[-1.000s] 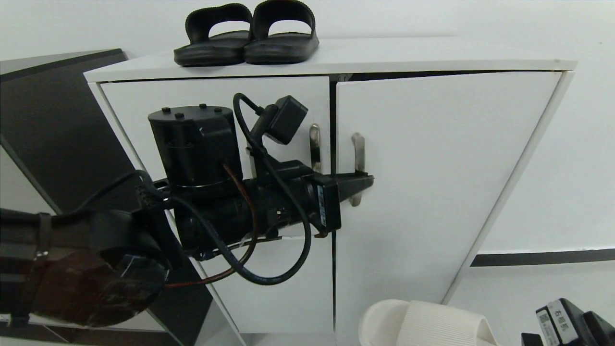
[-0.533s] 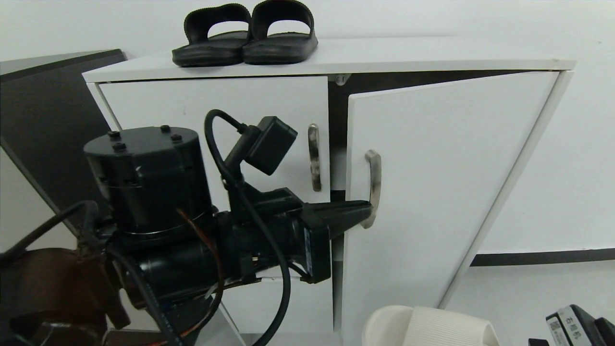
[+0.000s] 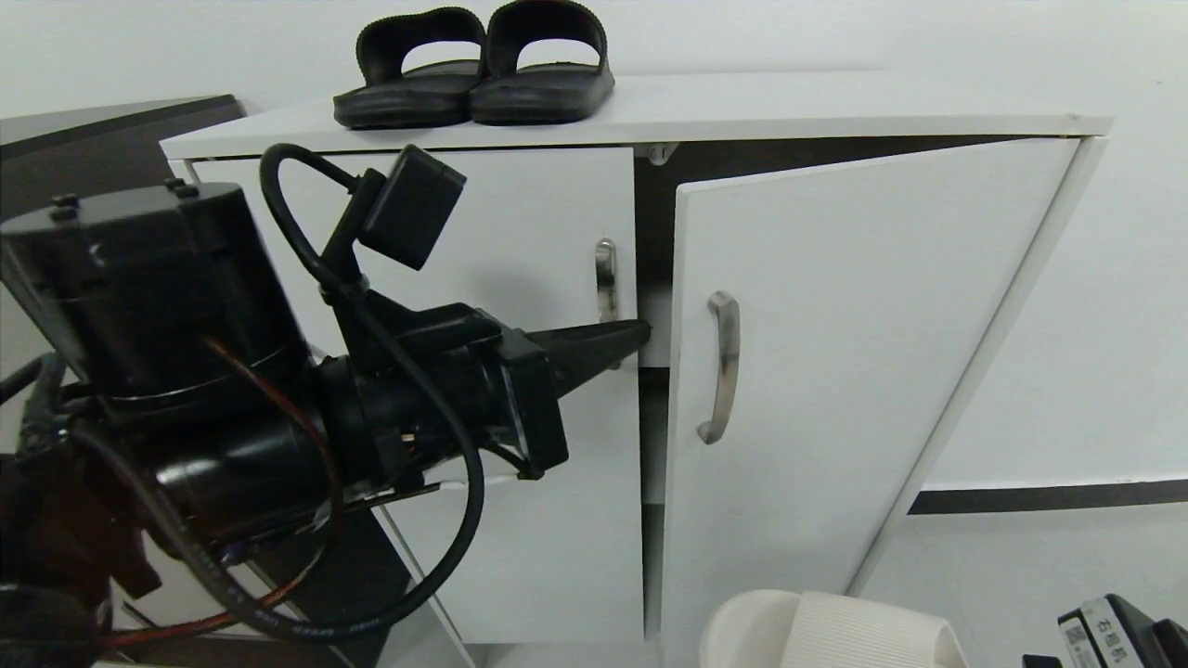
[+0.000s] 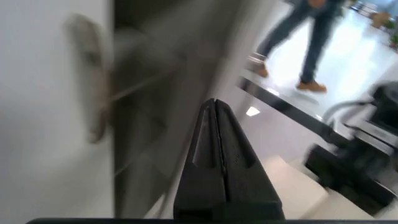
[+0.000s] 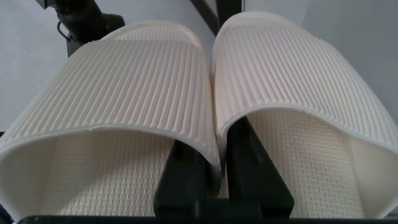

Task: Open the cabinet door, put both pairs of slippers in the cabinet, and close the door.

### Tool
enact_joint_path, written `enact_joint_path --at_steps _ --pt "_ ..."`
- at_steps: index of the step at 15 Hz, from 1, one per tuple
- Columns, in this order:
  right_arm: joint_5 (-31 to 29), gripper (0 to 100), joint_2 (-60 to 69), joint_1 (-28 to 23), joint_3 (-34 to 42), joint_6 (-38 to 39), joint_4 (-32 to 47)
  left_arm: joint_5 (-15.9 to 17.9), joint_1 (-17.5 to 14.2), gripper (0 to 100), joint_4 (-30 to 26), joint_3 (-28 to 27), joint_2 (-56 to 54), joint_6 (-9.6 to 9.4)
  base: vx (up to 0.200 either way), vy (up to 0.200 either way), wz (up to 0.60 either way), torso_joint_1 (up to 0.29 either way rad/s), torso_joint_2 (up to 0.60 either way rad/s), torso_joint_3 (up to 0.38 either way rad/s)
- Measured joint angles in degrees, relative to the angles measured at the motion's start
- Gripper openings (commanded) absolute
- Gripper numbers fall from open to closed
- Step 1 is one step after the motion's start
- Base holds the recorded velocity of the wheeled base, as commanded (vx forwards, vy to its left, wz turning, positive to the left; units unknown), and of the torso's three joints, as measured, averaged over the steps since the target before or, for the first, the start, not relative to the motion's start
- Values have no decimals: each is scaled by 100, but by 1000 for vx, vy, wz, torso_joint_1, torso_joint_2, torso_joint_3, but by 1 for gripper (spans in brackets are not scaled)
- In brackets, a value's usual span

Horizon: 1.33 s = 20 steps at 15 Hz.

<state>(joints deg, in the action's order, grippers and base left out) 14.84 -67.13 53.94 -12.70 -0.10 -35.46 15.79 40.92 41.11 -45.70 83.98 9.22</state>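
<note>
- Standing ajar, the right door (image 3: 854,353) of the white cabinet (image 3: 835,107) had its handle side swung out from the frame, leaving a dark gap between it and the left door (image 3: 520,223), which lay flush and shut.
- The left gripper (image 3: 631,336) had its two black fingers pressed together with nothing between them. In the head view its tip sat at the inner edge of the left door, level with the lower part of that door's handle (image 3: 605,278) and at the mouth of the gap.
- The right door's handle (image 3: 722,366) hung free, apart from the left gripper.
- In the left wrist view the left gripper (image 4: 214,134) showed as one closed wedge, with the pale door face and the dark opening beside it, both blurred.
- The black slippers (image 3: 475,93) sat side by side, touching, on the cabinet top, at its left end and close to its front edge.
- The white slippers (image 3: 826,631) were at the lower edge of the head view, in front of the opened door's bottom corner.
- The right gripper (image 5: 217,165) was clamped on the white slippers (image 5: 155,93), one finger inside each ribbed strap, pinching their adjoining inner walls so that the pair was held side by side.
</note>
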Motion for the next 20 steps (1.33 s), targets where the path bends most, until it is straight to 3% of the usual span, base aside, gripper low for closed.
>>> enact_joint_path --at_steps 6,10,13,15,18,20 --pt "-6 0 -6 0 13 0 106 30 -215 0 28 -674 736 17 0 0 0 0 0 0" --pt "-11 0 -1 0 -74 2 471 44 -143 0 30 -840 1007 17 0 0 0 0 0 0" --pt "-20 0 -4 10 -55 -4 486 -2 -61 0 49 -831 1036 15 -200 0 0 6 2 -1" --pt "-17 0 29 197 116 -6 493 -35 150 0 39 -697 962 13 -200 0 0 0 2 5" --pt "-17 0 252 567 480 -146 486 -11 764 0 38 -401 739 15 -200 0 0 1 4 4" --pt "-23 0 346 642 546 -219 471 -16 850 0 57 -339 660 15 -100 0 0 -1 4 1"
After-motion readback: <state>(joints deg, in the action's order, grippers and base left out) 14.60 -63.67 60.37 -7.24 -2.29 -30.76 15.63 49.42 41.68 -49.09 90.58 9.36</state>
